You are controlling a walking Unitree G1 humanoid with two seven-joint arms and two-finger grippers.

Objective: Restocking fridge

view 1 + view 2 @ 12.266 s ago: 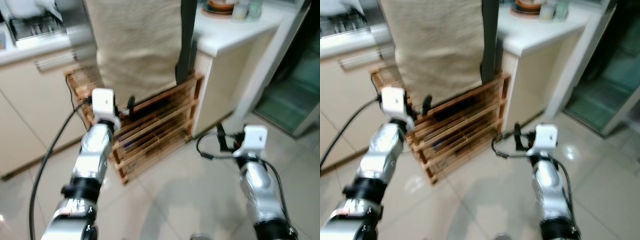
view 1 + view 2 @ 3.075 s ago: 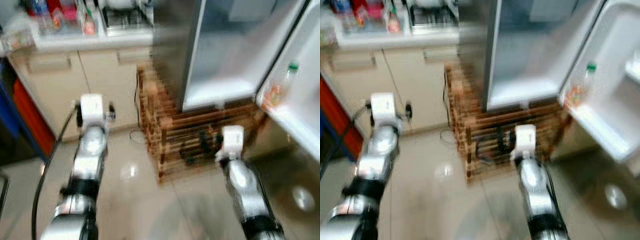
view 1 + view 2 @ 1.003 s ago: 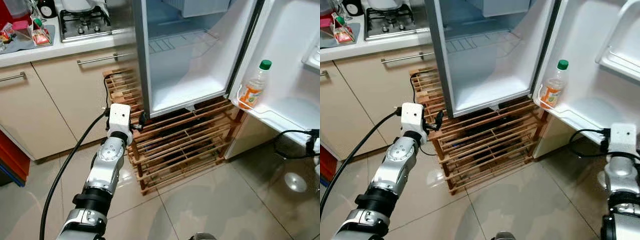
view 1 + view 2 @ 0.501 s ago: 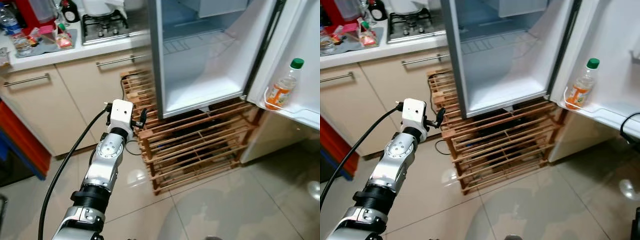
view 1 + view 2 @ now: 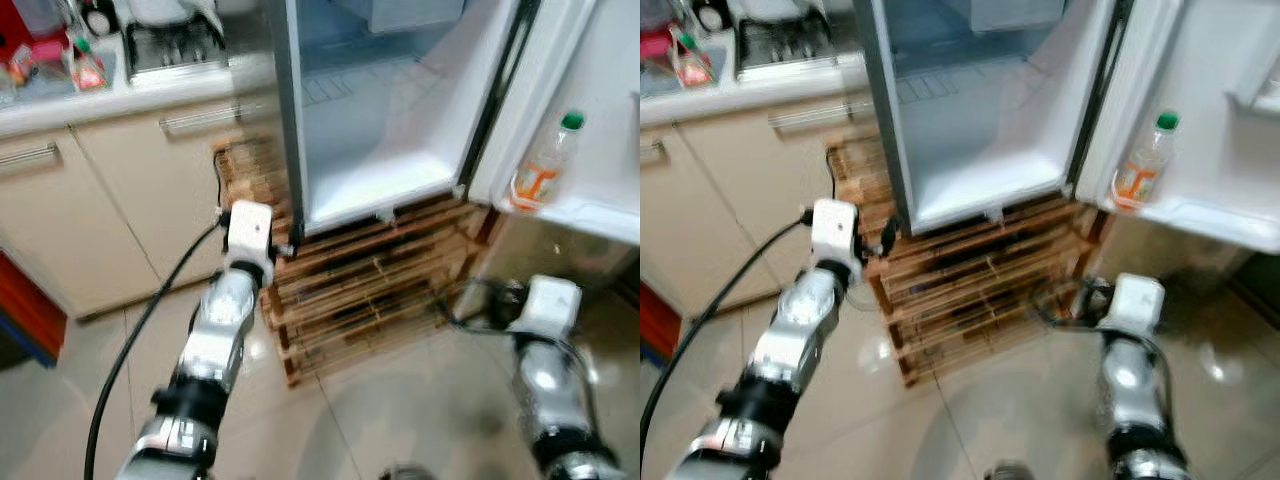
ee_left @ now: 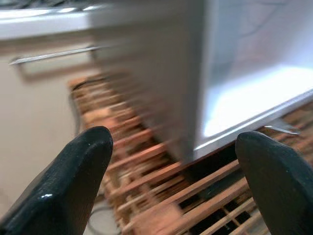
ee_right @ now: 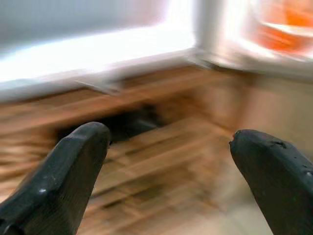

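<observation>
The left gripper (image 6: pixel 171 181) is wide open and holds nothing, up by the left corner of the wooden rack (image 5: pixel 370 300). The fridge (image 5: pixel 370 130) stands open on the rack. The right gripper (image 7: pixel 166 181) is wide open and empty too. A bottle (image 5: pixel 545 165) sits in the door shelf's left corner.

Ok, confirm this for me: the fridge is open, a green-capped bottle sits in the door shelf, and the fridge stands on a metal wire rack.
One detail is wrong: the rack under the fridge is wooden slats, not metal wire, as the left eye view shows. The rest holds: the fridge is open and the green-capped bottle sits in the door shelf.
</observation>
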